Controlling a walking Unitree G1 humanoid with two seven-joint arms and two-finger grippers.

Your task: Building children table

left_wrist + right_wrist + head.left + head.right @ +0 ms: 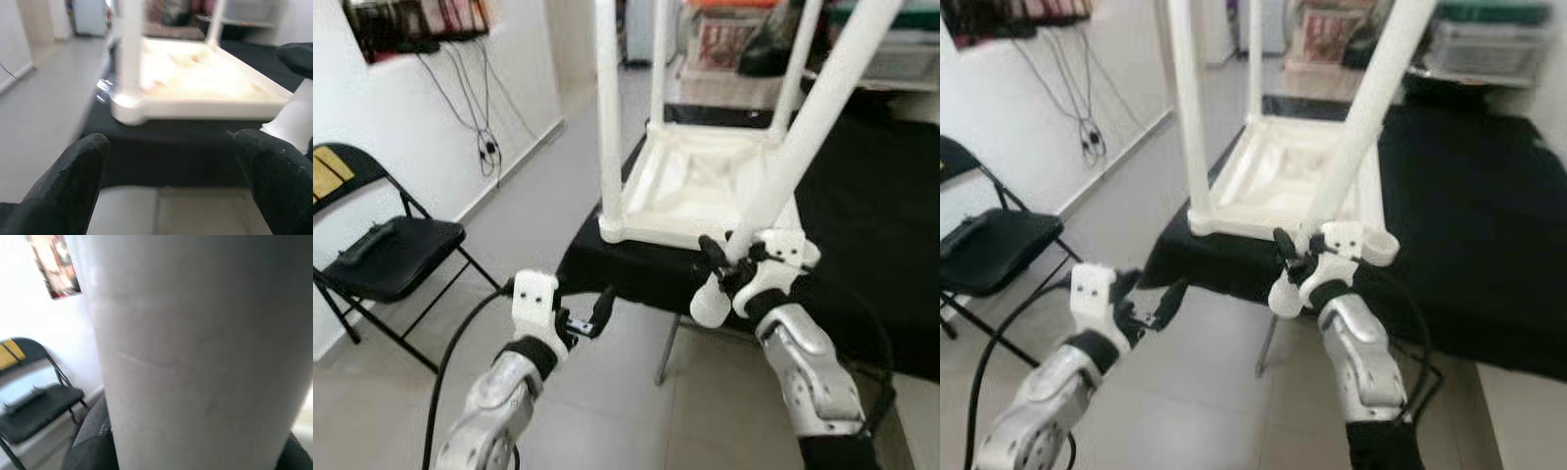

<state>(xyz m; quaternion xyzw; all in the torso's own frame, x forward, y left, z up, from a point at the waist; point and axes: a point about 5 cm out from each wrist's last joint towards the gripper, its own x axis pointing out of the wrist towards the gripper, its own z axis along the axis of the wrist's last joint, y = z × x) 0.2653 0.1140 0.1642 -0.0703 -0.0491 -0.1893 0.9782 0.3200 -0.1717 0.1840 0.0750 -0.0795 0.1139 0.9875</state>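
Black-clothed table (891,235): right gripper (729,262) clamping white leg (813,127).

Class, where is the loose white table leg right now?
In the left eye view, the white table leg is held in the right gripper, slanting up over the near right corner of the upturned tabletop.

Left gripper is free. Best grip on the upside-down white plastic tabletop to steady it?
Take the near left corner of the upside-down white plastic tabletop, coming from the robot's side. That rounded corner sits at the edge of the black-covered table, facing the open left gripper. Its upright rim looks thin enough to pinch. The right gripper holds the loose white table leg.
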